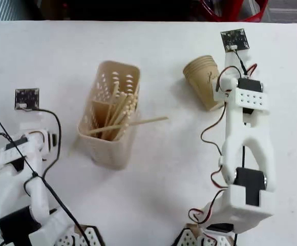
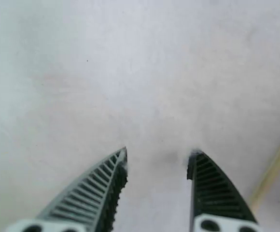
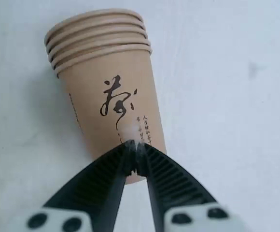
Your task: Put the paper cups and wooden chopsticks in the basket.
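Note:
A stack of tan paper cups (image 1: 205, 82) lies on its side at the back right, mouths facing away from my right arm. In the right wrist view the right gripper (image 3: 134, 153) is shut, its tips together over the wall of the paper cups (image 3: 106, 92) near their base, with nothing seen between the fingers. A cream perforated basket (image 1: 107, 148) stands mid-table holding several wooden chopsticks (image 1: 120, 110); one chopstick (image 1: 148, 121) sticks out over its rim to the right. My left gripper (image 2: 159, 153) hangs open over bare table, left of the basket.
The white table (image 1: 158, 174) has free room between basket and right arm. A thin tan strip (image 2: 275, 166) shows at the edge of the left wrist view. Red and dark objects (image 1: 230, 9) lie beyond the table's far edge.

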